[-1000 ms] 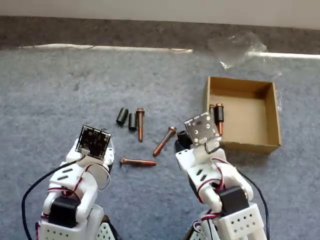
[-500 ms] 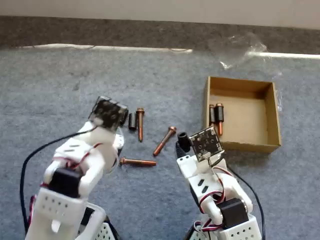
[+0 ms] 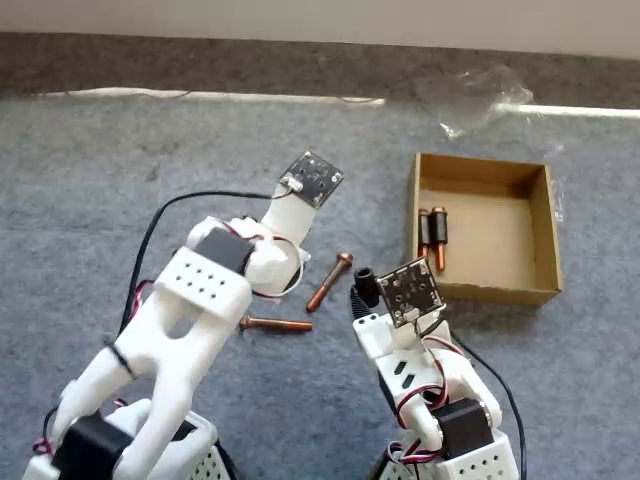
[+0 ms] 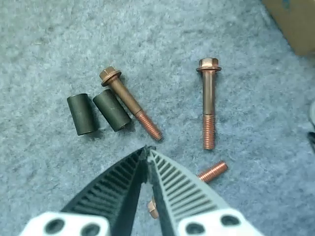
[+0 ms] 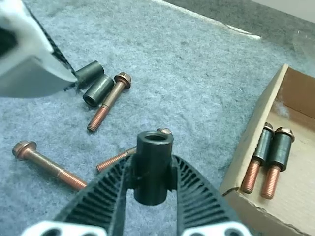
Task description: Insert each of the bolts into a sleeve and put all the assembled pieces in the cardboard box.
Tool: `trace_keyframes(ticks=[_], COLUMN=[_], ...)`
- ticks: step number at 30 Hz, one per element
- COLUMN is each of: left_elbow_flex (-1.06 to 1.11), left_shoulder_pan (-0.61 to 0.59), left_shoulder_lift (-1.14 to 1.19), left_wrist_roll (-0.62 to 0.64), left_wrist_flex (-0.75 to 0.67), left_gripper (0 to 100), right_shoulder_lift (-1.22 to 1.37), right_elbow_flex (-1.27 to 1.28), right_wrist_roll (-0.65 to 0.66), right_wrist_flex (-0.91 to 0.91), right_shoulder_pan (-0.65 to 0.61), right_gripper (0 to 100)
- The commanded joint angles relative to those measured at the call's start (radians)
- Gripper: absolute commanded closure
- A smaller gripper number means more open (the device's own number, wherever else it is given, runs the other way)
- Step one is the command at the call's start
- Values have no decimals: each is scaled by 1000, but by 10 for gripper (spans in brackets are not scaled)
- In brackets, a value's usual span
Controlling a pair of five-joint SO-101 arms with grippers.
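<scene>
Right hand (image 5: 152, 164): closed round a black sleeve (image 5: 155, 142), gripped at its lower half and standing upright with the bore open upward. Likely held this way so a bolt can be dropped in from above. It sits just left of the left wall of the cardboard box (image 3: 480, 291), a short carry once the piece is assembled.

Left hand (image 4: 147, 152): fingers pressed together, nothing between them. It hangs over the loose parts, tips aimed at the gap between two bolts. Probably lining up for a pick; it would have to open first.

Loose parts on the worktop (image 3: 100, 200):
- Two loose sleeves (image 4: 81, 114) lie side by side and touching.
- First bolt (image 4: 129, 103) rests against the nearer sleeve.
- Second bolt (image 4: 208, 103) lies apart, head towards the box.
- Third bolt (image 4: 211, 172) is half hidden under the left hand.

Three bolts and three sleeves remain unpaired, counting the held one.

In the box: two assembled pieces (image 3: 431, 233), parallel, against the left wall. By that count the task looks under halfway.

Surface: grey felt-like covering, matte, and soft enough that round parts seem unlikely to roll. At the far edge are a darker band and a pale strip. A crumpled clear plastic bag (image 3: 470, 100) lies beyond the box. A black cable (image 3: 160, 215) loops off the left arm.
</scene>
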Motion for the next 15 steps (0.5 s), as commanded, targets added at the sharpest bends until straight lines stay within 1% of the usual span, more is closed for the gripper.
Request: trace_keyframes(ticks=[1, 4, 7, 9, 15], left_elbow_flex=[-156, -229, -306, -355, -498], left_shoulder_pan=[16, 16, 16, 15, 8], left_shoulder_lift=[147, 246, 346, 414, 598], left_wrist_roll=[163, 218, 238, 255, 305], left_wrist_flex=[11, 5, 5, 5, 11], left_gripper=[993, 993, 990, 989, 989], right_shoulder_lift=[-13, -13, -13, -13, -13], right_elbow_flex=[5, 31, 54, 62, 64], right_wrist_roll=[-9, -9, -11, -46, -68], right_wrist_flex=[-35, -61, -107, -124, -127], right_shoulder_pan=[13, 28, 93, 120, 148], right_gripper=[995, 995, 995, 995, 995])
